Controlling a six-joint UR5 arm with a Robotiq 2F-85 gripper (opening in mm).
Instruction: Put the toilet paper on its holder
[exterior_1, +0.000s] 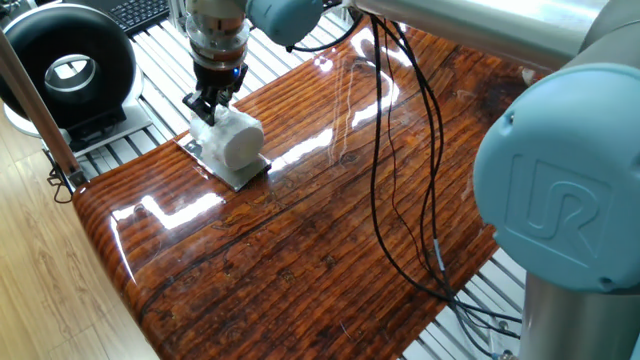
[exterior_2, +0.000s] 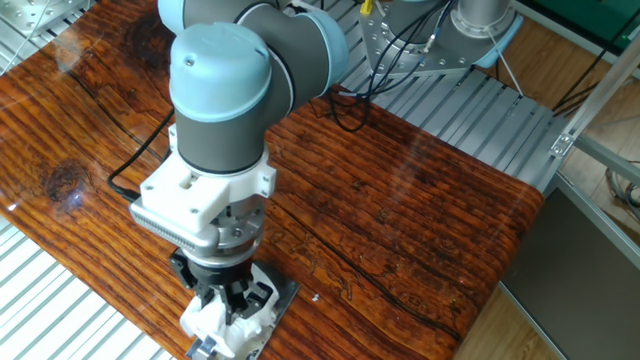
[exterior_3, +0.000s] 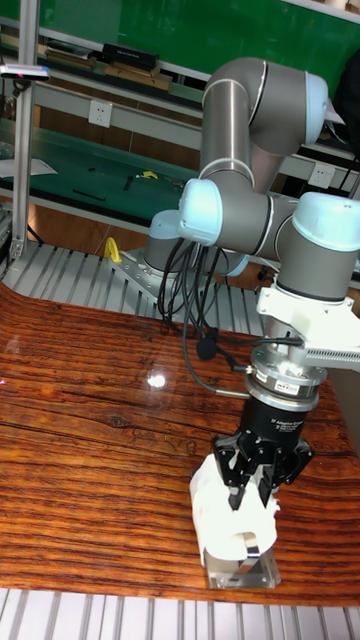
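The toilet paper (exterior_1: 238, 140) is a plump white roll lying on the holder (exterior_1: 243, 175), a flat silver plate near the table's left edge. My gripper (exterior_1: 208, 110) points down onto the roll's upper left side and is shut on it. The tall fixed view shows the black fingers (exterior_3: 238, 482) pressing into the toilet paper (exterior_3: 215, 520), with the holder (exterior_3: 262, 572) showing under it. In the other fixed view my gripper (exterior_2: 228, 308) and wrist cover most of the toilet paper (exterior_2: 205, 322) and the holder (exterior_2: 283, 292). The holder's peg is hidden.
A black round fan-like device (exterior_1: 70, 65) stands on the ribbed metal bench left of the wooden table (exterior_1: 330, 230). Black cables (exterior_1: 385, 180) hang from the arm across the tabletop. The table's rounded edge (exterior_1: 105, 225) lies close to the holder.
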